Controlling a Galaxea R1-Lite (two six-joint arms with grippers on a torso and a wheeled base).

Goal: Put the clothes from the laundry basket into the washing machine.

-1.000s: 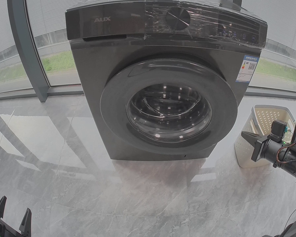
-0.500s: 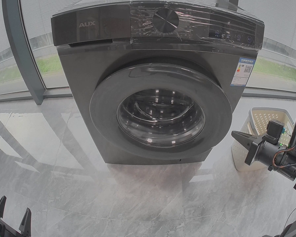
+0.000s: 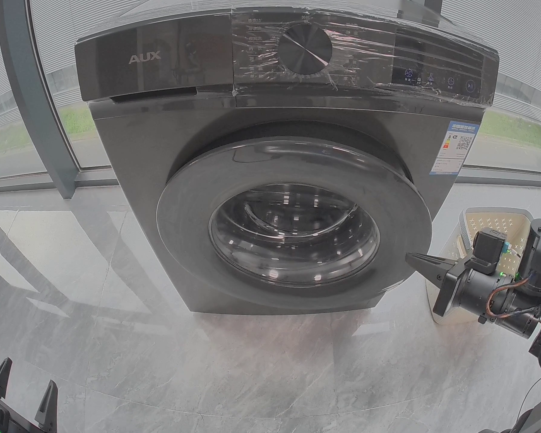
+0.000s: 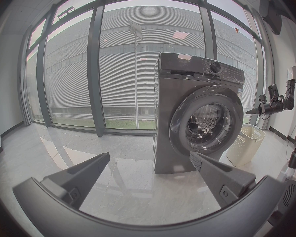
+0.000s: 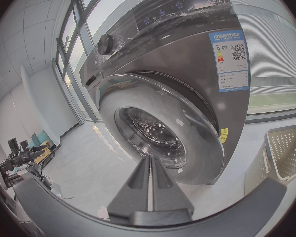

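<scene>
Washing machine [image 3: 282, 169] fills mid-frame, its round door [image 3: 294, 224] closed; laundry basket [image 3: 499, 210] stands at the right edge. My right gripper [image 3: 412, 258], fingers pressed together, hangs beside the door's right rim; my left gripper [image 3: 25, 377] sits spread, lower left.

**Basket floor and drum contents out of sight**

The laundry basket [image 3: 498, 211] stands to the right of the washing machine [image 3: 270, 139]. The right arm [image 3: 505, 296] crosses in front of its near half, so its floor is hidden and whether clothes lie in it cannot be told. In the right wrist view the picture's edge cuts the basket off. Reflections on the door glass [image 3: 294, 236] veil the drum behind it. The print on the label [image 3: 455, 147] is too small to make out. The left gripper [image 3: 30, 372] is cut off below its fingers by the head view's near edge.
</scene>
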